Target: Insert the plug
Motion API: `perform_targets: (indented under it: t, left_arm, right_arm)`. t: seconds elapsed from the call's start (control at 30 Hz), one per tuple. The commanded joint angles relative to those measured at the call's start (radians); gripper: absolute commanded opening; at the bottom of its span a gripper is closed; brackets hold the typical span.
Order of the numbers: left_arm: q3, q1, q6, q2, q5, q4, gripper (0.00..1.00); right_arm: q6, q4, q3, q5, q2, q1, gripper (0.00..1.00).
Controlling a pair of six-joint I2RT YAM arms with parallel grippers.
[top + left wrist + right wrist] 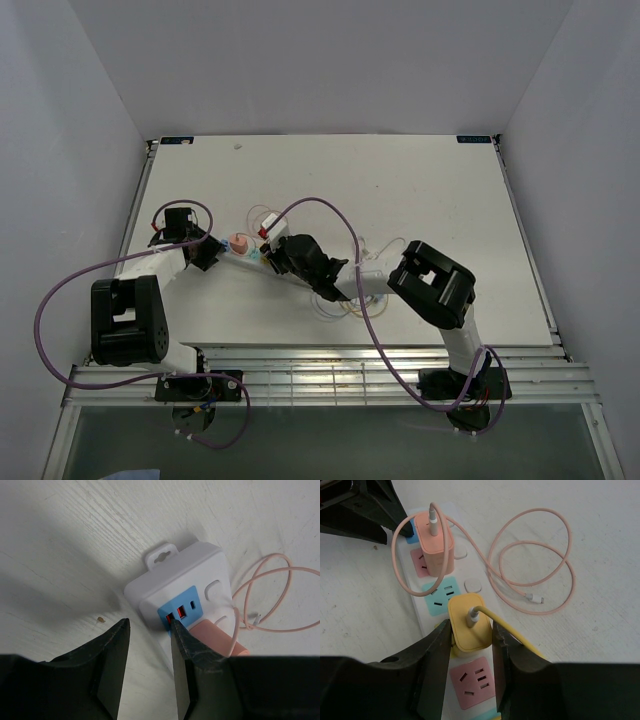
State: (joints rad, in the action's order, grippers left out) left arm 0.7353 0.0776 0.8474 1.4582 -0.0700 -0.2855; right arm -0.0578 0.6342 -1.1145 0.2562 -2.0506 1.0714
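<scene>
White power strip (465,572) lies on the pale desk (400,190), running diagonally between the two arms. On it stands a yellow plug (467,621), upright, with a yellow cable (512,630) leaving its top and trailing off toward the near right. The right tool (470,630) is clenched on this plug, one finger pressed to each side. The plug sits on the strip between a teal socket (440,596) and a pink socket (475,680); whether its pins are fully seated cannot be told from the right wrist view. Further along the strip a pink charger (436,545) stands plugged in near the far end, and its pink cable (542,613) loops from the top of the charger out over the desk beside the strip, ending in a loose connector. The left tool (149,630) is at that far end of the strip with its jaws partly closed and the strip's edge between them. One of its fingers (187,645) lies over the corner of the strip, right by the blue panel (181,609) that carries the small ports. The end of the strip there has a hanging tab that lies flat on the desk.
</scene>
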Motion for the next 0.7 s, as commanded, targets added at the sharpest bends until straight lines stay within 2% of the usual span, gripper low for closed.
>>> perform_targets:
  t: [0.0, 0.17, 0.4, 0.67]
  left_arm:
    - [-0.013, -0.019, -0.019, -0.018, -0.077, -0.147, 0.48]
    - [-0.016, -0.019, -0.019, -0.012, -0.077, -0.144, 0.48]
    - [-0.013, -0.019, -0.018, -0.019, -0.076, -0.150, 0.48]
    - [-0.014, -0.019, -0.018, -0.033, -0.080, -0.152, 0.48]
  right_arm:
    - [0.087, -0.735, 0.145, -0.037, -0.287, 0.019, 0.08]
    - [0.093, -0.647, 0.206, -0.060, -0.312, 0.022, 0.08]
    - [0.082, -0.646, 0.209, -0.023, -0.336, 0.022, 0.08]
    - [0.098, -0.617, 0.239, 0.012, -0.292, 0.022, 0.08]
